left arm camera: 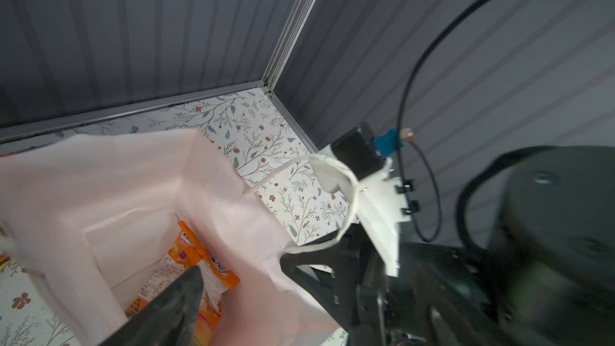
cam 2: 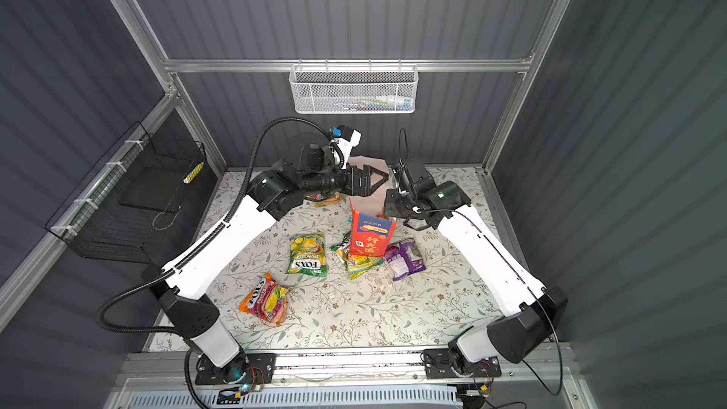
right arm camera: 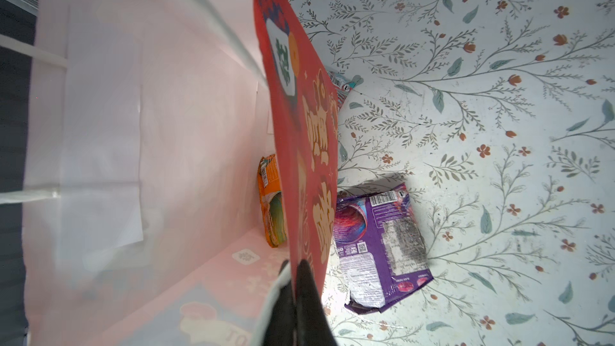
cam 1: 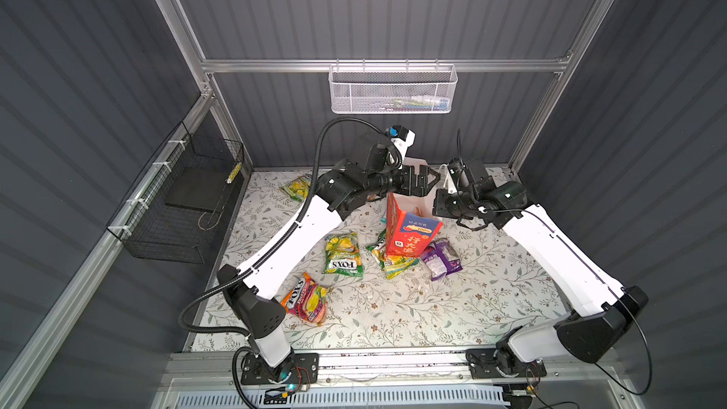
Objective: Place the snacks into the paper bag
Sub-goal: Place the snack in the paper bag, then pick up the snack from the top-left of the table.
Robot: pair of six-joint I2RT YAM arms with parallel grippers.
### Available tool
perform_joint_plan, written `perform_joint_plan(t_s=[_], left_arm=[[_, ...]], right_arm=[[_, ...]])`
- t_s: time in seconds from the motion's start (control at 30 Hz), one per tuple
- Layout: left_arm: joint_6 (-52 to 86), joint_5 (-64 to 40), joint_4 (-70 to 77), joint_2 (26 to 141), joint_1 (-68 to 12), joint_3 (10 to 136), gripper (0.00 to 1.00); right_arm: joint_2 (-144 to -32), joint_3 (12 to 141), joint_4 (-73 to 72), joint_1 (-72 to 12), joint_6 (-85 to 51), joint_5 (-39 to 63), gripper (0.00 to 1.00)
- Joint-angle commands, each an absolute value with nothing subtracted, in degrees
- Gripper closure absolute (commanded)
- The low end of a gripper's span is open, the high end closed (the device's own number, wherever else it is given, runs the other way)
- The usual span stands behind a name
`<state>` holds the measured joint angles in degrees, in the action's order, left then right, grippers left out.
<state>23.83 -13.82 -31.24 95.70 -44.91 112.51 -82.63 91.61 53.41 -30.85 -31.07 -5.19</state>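
Both at paper bag [cam 1: 409, 234]: left claw [cam 1: 430, 182] spread wide, empty; right claw [right arm camera: 296, 274] pinching wall.

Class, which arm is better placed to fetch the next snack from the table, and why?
Left: the left fingers are open and empty over the paper bag; the right fingers are shut on its wall.

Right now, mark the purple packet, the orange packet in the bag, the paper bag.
purple packet [cam 1: 440, 259]: in a top view, middle of its face.
orange packet [left arm camera: 186, 254]: left wrist view, orange face, inside the bag.
paper bag [cam 1: 395, 230]: in a top view, red front panel.
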Motion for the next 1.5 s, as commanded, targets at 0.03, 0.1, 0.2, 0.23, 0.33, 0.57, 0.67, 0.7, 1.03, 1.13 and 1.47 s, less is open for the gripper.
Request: perform_joint_plan(t_s=[0.03, 0.1, 0.2, 0.23, 0.33, 0.57, 0.67, 0.7, 1.03, 1.13, 1.47], left_arm=[[19.7, -13.1, -30.4, 85.9, -44.8, 109.5, 0.0], [18.8, -9.0, -30.6, 82.0, -44.8, 105.9, 0.0], [18.5, -0.2, -32.2, 76.6, -44.8, 99.5, 0.0], [18.5, 2.8, -33.1, 75.2, -44.8, 97.4, 0.0], [19.8, 14.9, -36.7, 70.9, -44.8, 90.7, 0.0], [27.1, 20.2, -43.4, 70.2, -38.8, 79.0, 0.0], [28.9, 10.5, -38.3, 72.9, -32.1, 74.5, 0.0], [29.6, 10.1, -36.8, 74.5, -30.5, 73.9, 0.0], [44.4, -0.7, -20.8, 95.0, -12.1, 74.2, 0.0], [49.0, -3.0, -15.0, 100.4, -7.8, 74.2, 0.0], [57.1, -11.0, -1.4, 115.5, 2.1, 78.3, 0.0]], right_arm=[[-80.4, 91.9, 54.3, -30.6, -29.8, -6.4, 1.0], [-80.0, 91.6, 54.2, -30.6, -29.7, -5.8, 1.0], [-79.5, 90.9, 54.0, -30.5, -29.6, -5.5, 1.0], [-79.3, 90.6, 53.8, -30.5, -29.4, -5.4, 1.0], [-78.5, 89.3, 53.5, -30.4, -29.0, -5.4, 1.0], [-76.9, 86.8, 51.7, -30.5, -28.1, -5.0, 1.0], [-77.2, 86.3, 51.1, -30.4, -27.7, -4.5, 1.0], [-77.3, 86.2, 50.8, -30.4, -27.6, -4.1, 1.0], [-77.4, 85.0, 50.0, -30.4, -27.1, -2.6, 1.0], [-76.9, 84.4, 49.8, -30.4, -27.1, -2.5, 1.0], [-77.1, 83.9, 49.4, -30.3, -26.5, -1.6, 1.0]])
